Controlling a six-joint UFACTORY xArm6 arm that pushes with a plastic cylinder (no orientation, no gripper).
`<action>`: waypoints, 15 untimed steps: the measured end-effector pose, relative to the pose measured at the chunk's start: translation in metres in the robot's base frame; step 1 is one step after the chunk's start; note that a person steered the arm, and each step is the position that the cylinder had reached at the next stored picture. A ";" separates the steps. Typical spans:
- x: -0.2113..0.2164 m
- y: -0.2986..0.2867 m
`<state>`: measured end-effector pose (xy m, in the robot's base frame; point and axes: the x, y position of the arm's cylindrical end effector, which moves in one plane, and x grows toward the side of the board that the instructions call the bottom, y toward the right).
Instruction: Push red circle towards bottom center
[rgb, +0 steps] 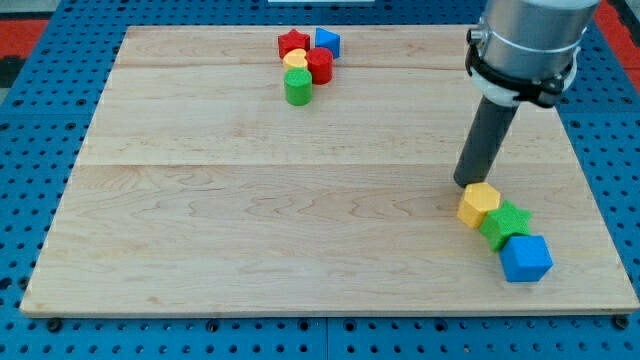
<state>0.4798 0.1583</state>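
The red circle (320, 65) stands near the view's top centre in a tight cluster with a red star (292, 42), a blue block (327, 42), a yellow heart (296, 60) and a green cylinder (298, 87). My tip (465, 183) rests on the board at the view's right, far from the red circle. It sits just above and left of a yellow hexagon (479, 204).
A green star (505, 223) and a blue cube (525, 258) line up diagonally below the yellow hexagon toward the view's bottom right. The wooden board (250, 220) lies on a blue pegboard surface. The arm's grey body (525, 45) hangs over the top right.
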 end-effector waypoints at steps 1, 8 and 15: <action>0.002 -0.001; -0.247 -0.092; -0.122 -0.179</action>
<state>0.3573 -0.0210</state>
